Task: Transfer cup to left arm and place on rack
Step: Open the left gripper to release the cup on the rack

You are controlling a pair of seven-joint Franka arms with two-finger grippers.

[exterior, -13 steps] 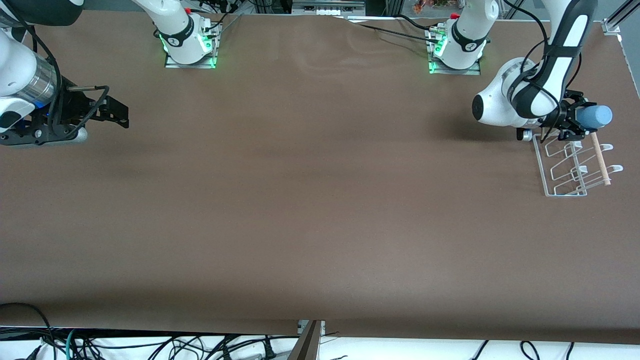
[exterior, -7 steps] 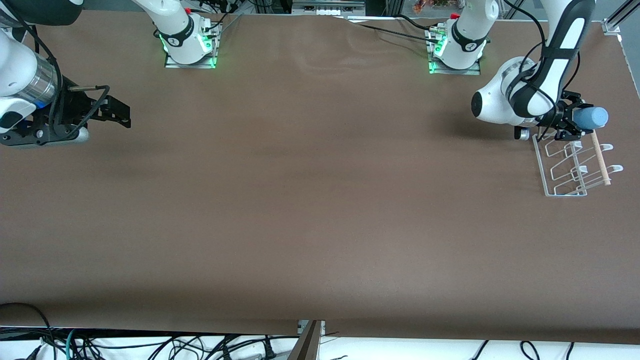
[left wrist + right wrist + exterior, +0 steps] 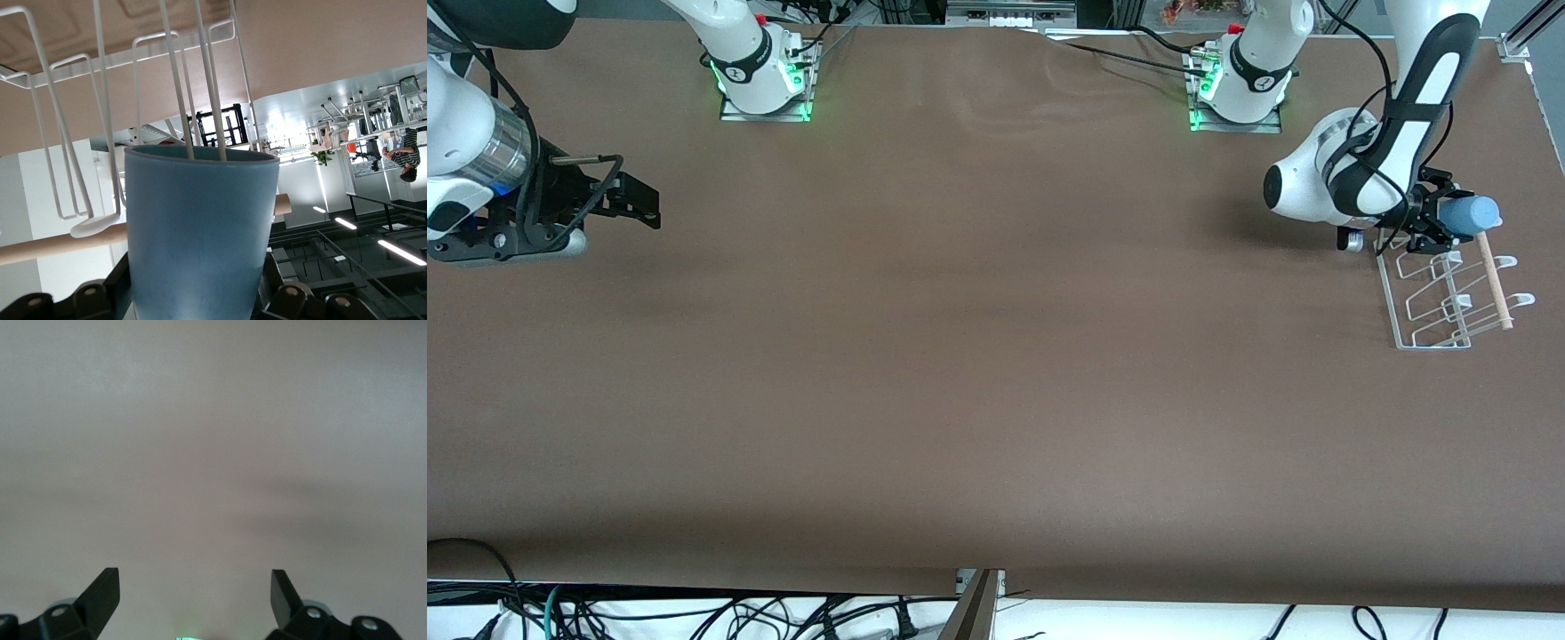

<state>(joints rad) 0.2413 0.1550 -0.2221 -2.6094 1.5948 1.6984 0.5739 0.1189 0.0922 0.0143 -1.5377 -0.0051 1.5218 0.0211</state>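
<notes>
My left gripper [image 3: 1439, 222] is shut on the light-blue cup [image 3: 1472, 213] and holds it on its side over the end of the white wire rack [image 3: 1440, 298] that lies farther from the front camera. In the left wrist view the cup [image 3: 200, 233] fills the space between the fingers, its rim against the rack's upright loops [image 3: 207, 80], with the wooden dowel [image 3: 60, 243] beside it. My right gripper [image 3: 627, 200] is open and empty, waiting above the table at the right arm's end; its fingertips [image 3: 103, 587] show over bare table.
The rack stands near the table edge at the left arm's end, its dowel [image 3: 1494, 284] running along its outer side. The two arm bases [image 3: 765, 76] stand along the table's edge farthest from the front camera. Cables hang below the edge nearest that camera.
My left gripper has drawn the cup slightly toward its arm and lower, closer onto the rack's end loops. The right arm has not moved.
</notes>
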